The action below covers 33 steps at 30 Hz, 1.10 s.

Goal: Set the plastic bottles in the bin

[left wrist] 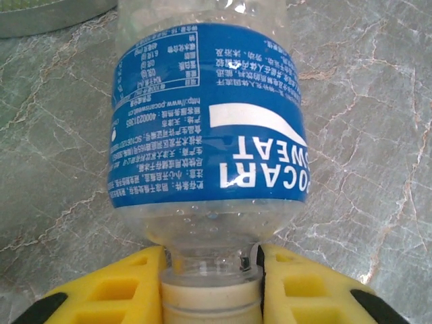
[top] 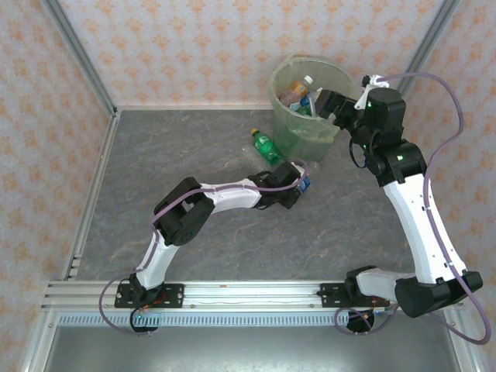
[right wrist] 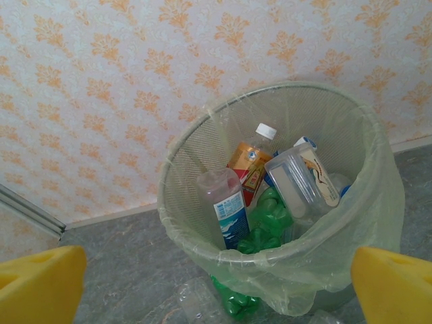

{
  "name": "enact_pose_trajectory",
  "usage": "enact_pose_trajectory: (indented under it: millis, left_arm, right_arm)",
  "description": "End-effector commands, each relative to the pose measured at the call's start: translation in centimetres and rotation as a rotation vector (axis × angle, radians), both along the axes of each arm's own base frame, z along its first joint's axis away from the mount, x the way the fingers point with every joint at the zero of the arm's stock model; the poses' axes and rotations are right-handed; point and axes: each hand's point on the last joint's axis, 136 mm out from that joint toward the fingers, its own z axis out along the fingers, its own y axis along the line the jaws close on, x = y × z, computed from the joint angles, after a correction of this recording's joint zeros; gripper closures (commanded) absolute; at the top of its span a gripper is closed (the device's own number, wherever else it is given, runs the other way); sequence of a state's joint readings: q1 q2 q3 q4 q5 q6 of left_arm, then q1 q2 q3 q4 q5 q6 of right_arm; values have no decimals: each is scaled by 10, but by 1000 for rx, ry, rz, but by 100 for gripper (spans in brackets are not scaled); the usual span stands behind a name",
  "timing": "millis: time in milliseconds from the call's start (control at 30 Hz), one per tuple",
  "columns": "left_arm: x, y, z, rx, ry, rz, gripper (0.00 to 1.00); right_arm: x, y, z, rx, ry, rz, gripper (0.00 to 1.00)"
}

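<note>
Firmly, the left tool (left wrist: 212, 270) gripped the bottle (left wrist: 206, 121) by its neck near the bin (top: 311, 144), needing a high lift over the rim; the right tool (right wrist: 216, 290) gaped open.

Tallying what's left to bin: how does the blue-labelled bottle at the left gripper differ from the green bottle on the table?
The blue-labelled bottle is clear plastic with a blue label; the green bottle is green plastic. The left gripper is shut on the blue-labelled bottle's neck; the green bottle lies loose on the table, untouched. Both are outside the bin.
</note>
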<state>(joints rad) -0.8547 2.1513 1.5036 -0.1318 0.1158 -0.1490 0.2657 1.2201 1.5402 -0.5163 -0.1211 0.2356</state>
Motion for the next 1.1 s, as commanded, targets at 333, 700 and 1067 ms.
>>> enact_pose_trajectory:
  millis: [333, 700, 1067]
  left_arm:
    - [-10, 14, 28, -29, -35, 22, 80]
    - [-37, 22, 94, -194, -108, 52, 80]
    - [-61, 61, 160, -331, -243, 153, 81]
  right_arm:
    - [3, 7, 8, 66, -34, 20, 0]
    - [3, 19, 14, 179, -31, 77, 0]
    - [-5, 44, 14, 242, 17, 216, 4]
